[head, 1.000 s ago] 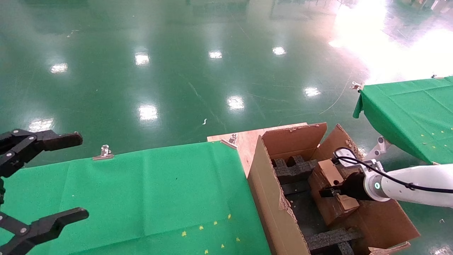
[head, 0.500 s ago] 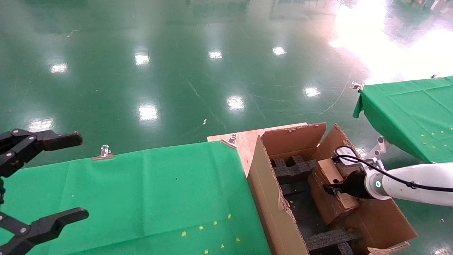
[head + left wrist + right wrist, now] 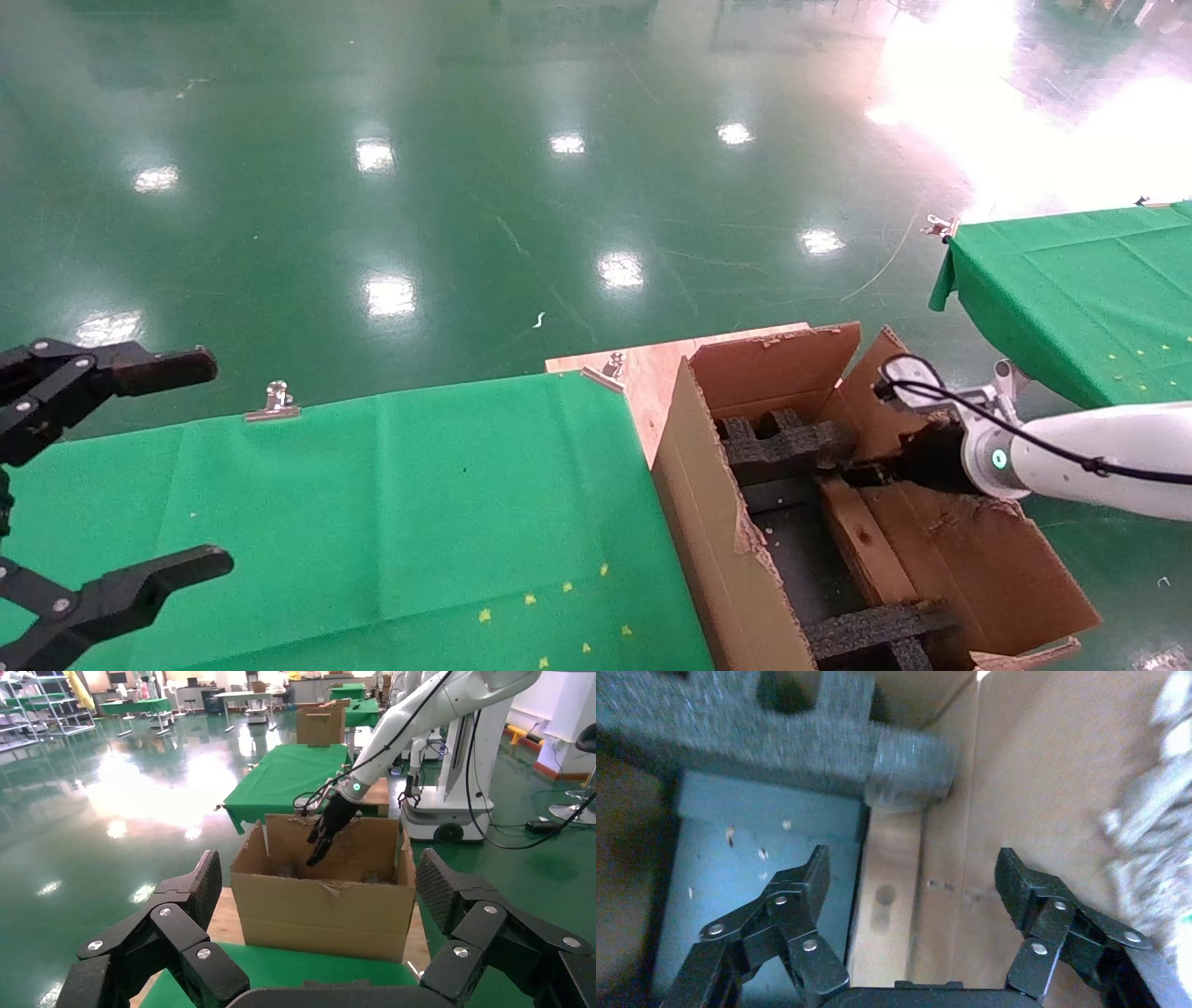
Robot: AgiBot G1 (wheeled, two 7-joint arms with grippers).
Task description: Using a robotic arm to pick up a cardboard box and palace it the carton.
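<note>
Claws of the left gripper (image 3: 121, 466) hang spread wide over the left part of the green table (image 3: 372, 503), holding nothing, well apart from the work. Further right stands the carton (image 3: 708, 522), flaps ragged, black foam (image 3: 782, 443) lining its bottom. Inside it the cardboard box (image 3: 861, 545) lies low against the carton's right inner wall, only its narrow top face with a small hole showing; it looks set down in its slot. Just past it the right gripper (image 3: 861, 473), on the white robotic arm (image 3: 1099, 457), hovers at the carton's far end; its wrist view shows its jaws spread, gripping nothing, with the box's face between and below them. Placement seems done; I judge that only pulling the arm clear remains.
</note>
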